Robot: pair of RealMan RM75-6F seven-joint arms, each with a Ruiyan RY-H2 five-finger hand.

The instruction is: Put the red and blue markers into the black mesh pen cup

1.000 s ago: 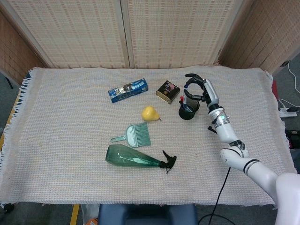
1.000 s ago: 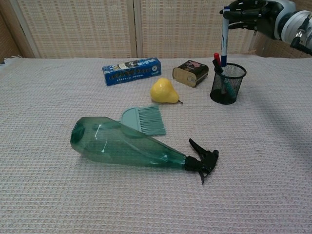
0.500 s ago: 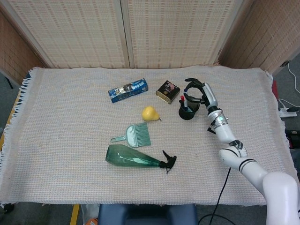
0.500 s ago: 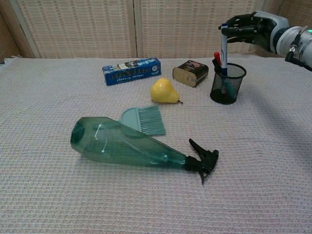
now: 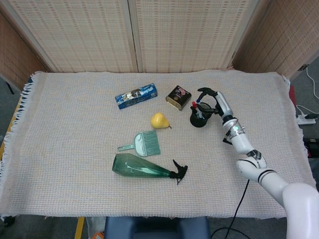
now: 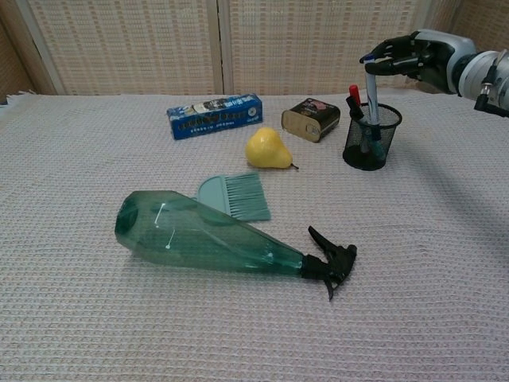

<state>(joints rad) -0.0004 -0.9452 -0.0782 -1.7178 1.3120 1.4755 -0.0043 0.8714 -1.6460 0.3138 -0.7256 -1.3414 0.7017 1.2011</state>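
Fingers (image 6: 395,49) of our right hand (image 6: 421,57) curl over the top end of the blue marker (image 6: 371,99), which stands nearly upright in the cup (image 6: 371,137) with its lower half behind the mesh. From the chest view the fingertips sit right at the marker's tail end; whether they pinch it or have just parted from it we cannot tell, as the contact is too small to read. The head view shows the same hand (image 5: 215,101) arched beside the cup (image 5: 200,116) and settles nothing more. Our left hand is out of sight in both views.

The red marker (image 6: 355,103) leans in the cup next to the blue one, its cap poking above the rim. So both markers look to be inside, and we judge the task all but done, pending a clean release.

As for handling, we judge the markers light, stiff and smooth, plastic barrels that slide easily through a loose pinch, so the tail end is a fair place to hold while lowering, and letting go should drop the marker only a little. The cup seems light too, open wire that a sideways nudge could tip or skid on the woven cloth (image 6: 445,263). We would lift the hand straight up, clear of both markers.
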